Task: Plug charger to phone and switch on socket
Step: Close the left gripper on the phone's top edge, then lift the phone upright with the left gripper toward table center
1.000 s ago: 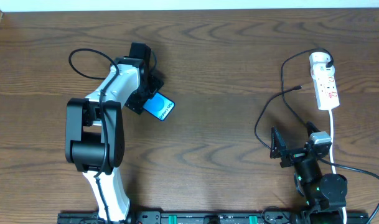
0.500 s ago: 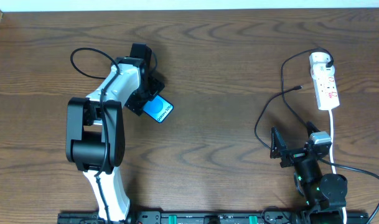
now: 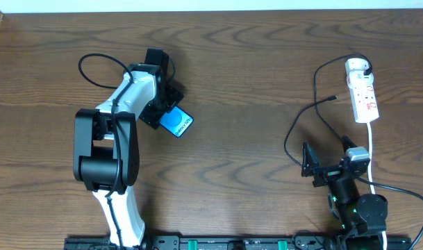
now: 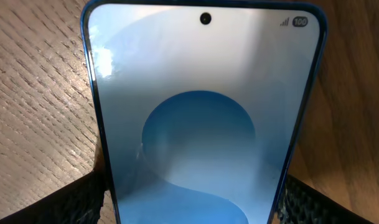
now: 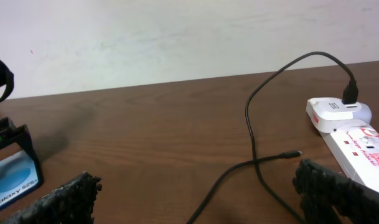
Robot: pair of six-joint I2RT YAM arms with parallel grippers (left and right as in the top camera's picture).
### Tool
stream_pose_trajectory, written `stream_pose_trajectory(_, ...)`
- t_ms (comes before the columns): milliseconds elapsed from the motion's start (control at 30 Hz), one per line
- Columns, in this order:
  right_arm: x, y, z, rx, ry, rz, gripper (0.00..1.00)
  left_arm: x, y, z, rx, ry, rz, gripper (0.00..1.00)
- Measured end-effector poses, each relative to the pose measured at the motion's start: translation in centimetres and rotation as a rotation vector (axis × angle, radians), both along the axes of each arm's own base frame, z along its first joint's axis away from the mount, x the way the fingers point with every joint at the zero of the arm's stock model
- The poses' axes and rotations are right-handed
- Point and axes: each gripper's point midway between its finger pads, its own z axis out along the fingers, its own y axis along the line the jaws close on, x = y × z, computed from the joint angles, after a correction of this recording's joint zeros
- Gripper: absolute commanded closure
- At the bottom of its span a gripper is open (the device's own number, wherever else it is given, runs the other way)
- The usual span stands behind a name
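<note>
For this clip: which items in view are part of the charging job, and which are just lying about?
Part of the job:
- phone, held in the left claw
- charger, adapter in the strip, tip loose on the table
- socket

Not part of it:
- left arm's looped black cable
- wooden table

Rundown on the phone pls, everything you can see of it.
The phone is a slim slab with a blue-tinted frame, a glossy glass front and a punch-hole camera at top centre. The screen is lit pale cyan with a darker blue blob and status icons top right; the right wrist view reads "Galaxy S25" on it. It sits left of centre, gripped by its long edges between the left gripper's fingers. Whether its lower end touches the table cannot be told. No cable is visibly attached.
</note>
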Motion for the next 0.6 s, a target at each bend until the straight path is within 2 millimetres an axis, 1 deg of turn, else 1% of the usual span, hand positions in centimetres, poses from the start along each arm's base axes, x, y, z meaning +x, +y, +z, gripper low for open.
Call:
stream_pose_trajectory(67, 0.0, 0.0, -0.01, 0.0, 0.0, 0.0, 0.01, -0.18, 0.04, -0.05, 0.001, 0.008, 0.0, 0.24)
stream_pose_trajectory(200, 0.0, 0.0, 0.0, 0.0, 0.0, 0.0, 0.01, -0.17, 0.04, -0.04, 0.001, 0.007, 0.0, 0.24)
stream_pose_trajectory(467, 0.0, 0.0, -0.01, 0.0, 0.0, 0.0, 0.01, -0.21, 0.03, -0.01, 0.001, 0.009, -0.01, 0.29)
stream_pose_trajectory(600, 0.0, 0.0, 0.0, 0.0, 0.0, 0.0, 0.01, -0.44, -0.07, 0.07, -0.005, 0.021, -0.032, 0.29)
